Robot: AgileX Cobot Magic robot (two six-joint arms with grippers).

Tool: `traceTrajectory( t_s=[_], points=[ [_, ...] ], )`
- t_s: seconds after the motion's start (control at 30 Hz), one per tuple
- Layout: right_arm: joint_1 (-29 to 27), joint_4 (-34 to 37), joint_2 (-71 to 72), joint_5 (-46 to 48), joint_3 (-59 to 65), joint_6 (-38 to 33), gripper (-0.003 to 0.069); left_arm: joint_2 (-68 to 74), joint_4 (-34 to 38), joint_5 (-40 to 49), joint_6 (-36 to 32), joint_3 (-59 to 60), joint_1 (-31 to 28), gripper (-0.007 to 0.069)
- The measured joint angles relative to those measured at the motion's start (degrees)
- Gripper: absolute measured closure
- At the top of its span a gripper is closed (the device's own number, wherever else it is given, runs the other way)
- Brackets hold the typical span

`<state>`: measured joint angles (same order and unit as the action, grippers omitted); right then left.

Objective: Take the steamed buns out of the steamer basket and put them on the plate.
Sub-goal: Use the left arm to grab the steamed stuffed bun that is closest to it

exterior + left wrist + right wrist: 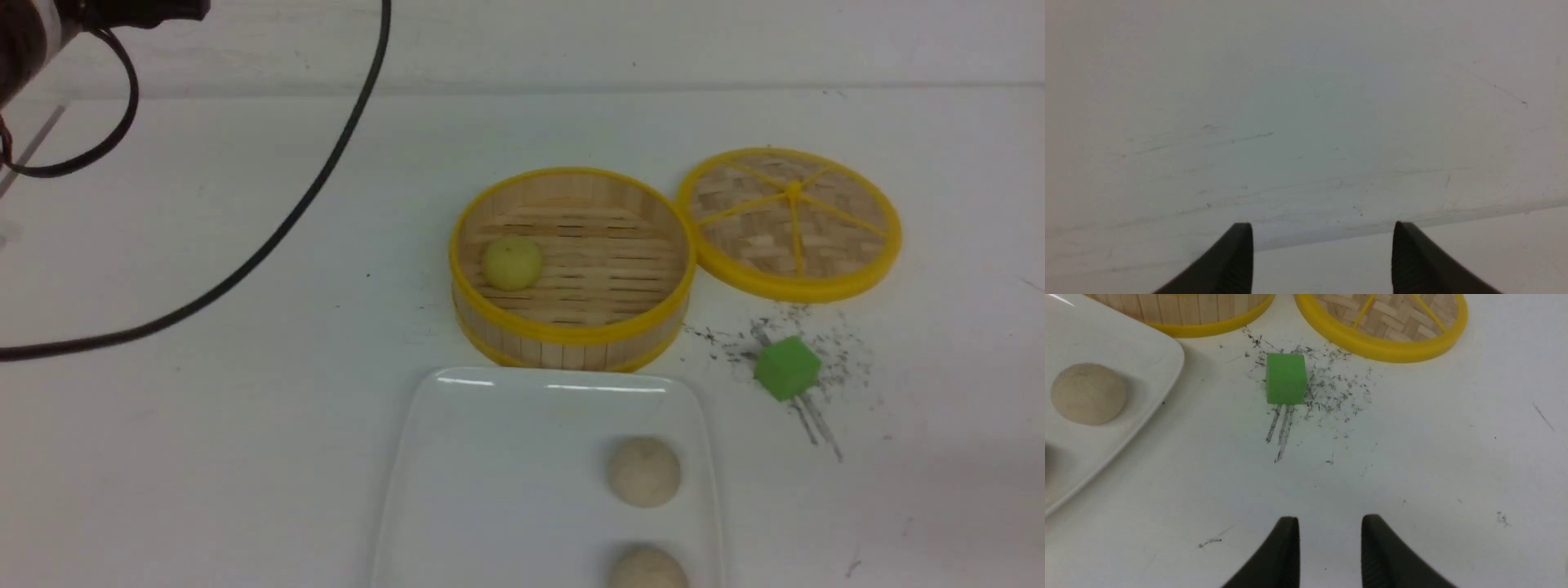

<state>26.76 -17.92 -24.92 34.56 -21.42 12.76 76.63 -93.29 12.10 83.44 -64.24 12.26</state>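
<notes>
The steamer basket [571, 333] stands mid-table with one pale yellow-green steamed bun [512, 263] on its slatted floor, at its left side. In front of it lies the white plate [506, 457], with two beige buns [644, 471] [649, 569] along its right side. My left gripper [1323, 224] is open over bare table, nothing between its fingers; only my left arm [33, 28] shows, at the far left corner. My right gripper [1329, 517] is open and empty, low over the table right of the plate [1147, 359]; one beige bun [1088, 394] and the basket wall [1208, 310] show in its view.
The flat woven lid [790, 220] lies right of the basket. A green cube [787, 367] sits among dark scuff marks between lid and plate, ahead of my right gripper [1286, 377]. A black cable [269, 237] curves across the left half of the table.
</notes>
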Motion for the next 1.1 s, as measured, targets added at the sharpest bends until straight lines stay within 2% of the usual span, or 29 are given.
traceTrajectory(
  t_s=[0.07,0.1,0.13,0.17,0.2,0.23,0.33,0.5,0.67,0.77,0.93,0.97,1.03,1.07,1.1],
  points=[
    [0.0,0.0,0.0,0.0,0.0,0.0,0.0417,0.0,11.2,0.99,0.93,0.0,0.94,0.0177],
    [0.0,0.0,0.0,0.0,0.0,0.0,0.0417,0.0,12.15,0.99,0.93,0.0,1.08,0.0179],
    [0.0,0.0,0.0,0.0,0.0,0.0,0.0417,0.0,19.91,2.51,1.13,0.0,2.81,0.019],
    [0.0,0.0,0.0,0.0,0.0,0.0,0.0417,0.0,23.36,3.46,1.07,0.0,4.05,0.0198],
    [0.0,0.0,0.0,0.0,0.0,0.0,0.0417,0.0,23.36,3.69,0.99,0.0,4.05,0.0198],
    [0.0,0.0,0.0,0.0,0.0,0.0,0.0417,0.0,27.19,5.48,-0.11,0.0,6.42,0.0213],
    [0.0,0.0,0.0,0.0,0.0,0.0,0.0417,0.0,28.92,9.12,-2.51,0.0,8.81,0.023],
    [0.0,-0.18,0.0,0.0,0.0,0.0,0.0417,0.0,31.46,25.65,-4.66,0.0,10.81,0.0284],
    [0.0,-0.18,0.0,-0.12,0.0,0.0,0.0417,0.0,32.92,40.99,-12.12,0.0,10.81,0.034],
    [0.0,-0.18,0.0,-0.47,0.0,0.0,0.0417,-0.11,34.66,43.68,-16.18,0.0,10.81,0.0379],
    [0.0,-0.18,0.0,-0.64,0.0,0.0,0.0417,-0.11,44.6,40.89,-28.56,-0.06,10.81,0.0407],
    [0.0,-0.18,0.0,-0.64,0.0,0.0,0.0417,-0.11,45.18,40.75,-29.33,-0.06,10.81,0.0407],
    [0.0,-0.18,0.0,-0.64,0.0,0.0,0.0417,-0.11,51.02,39.98,-37.62,-0.12,10.81,0.0407],
    [0.0,-0.18,0.0,-0.64,0.0,0.0,0.0417,-0.11,57.05,39.61,-48.38,-0.16,10.81,0.0407],
    [0.0,-0.18,0.0,-0.64,0.0,0.0,0.0417,-0.11,60.38,39.54,-52.87,-0.16,10.81,0.0407]
  ],
)
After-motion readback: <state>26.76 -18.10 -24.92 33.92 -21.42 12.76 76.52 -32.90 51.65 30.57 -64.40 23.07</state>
